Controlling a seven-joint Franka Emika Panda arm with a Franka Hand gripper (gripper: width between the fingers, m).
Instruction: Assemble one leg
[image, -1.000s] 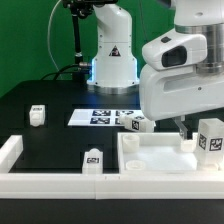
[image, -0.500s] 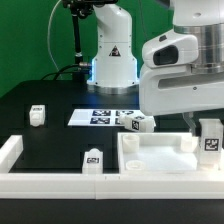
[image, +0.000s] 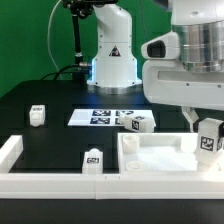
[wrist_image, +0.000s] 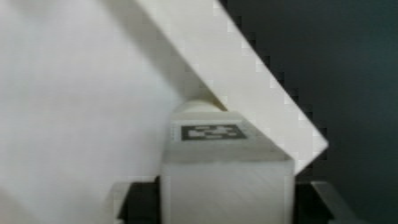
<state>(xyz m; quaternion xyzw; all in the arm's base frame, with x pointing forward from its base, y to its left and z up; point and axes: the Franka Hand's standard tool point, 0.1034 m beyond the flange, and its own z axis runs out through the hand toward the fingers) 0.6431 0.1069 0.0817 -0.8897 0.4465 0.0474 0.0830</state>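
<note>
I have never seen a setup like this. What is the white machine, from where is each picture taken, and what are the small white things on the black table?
The white machine is a robot arm. Its base stands at the back of a black table, and it reaches forward over it. The exterior view comes from a camera off the arm, facing the scene. The wrist view comes from a camera on the arm's wrist, looking past its two-fingered hand.

On the table lie a large white tray-like tabletop, a flat marker board with printed squares, and three loose legs, which are small white posts with tags. A fourth leg is at the tabletop's far corner on the exterior view's right. The wrist view shows it gripped between the dark fingers.
</note>
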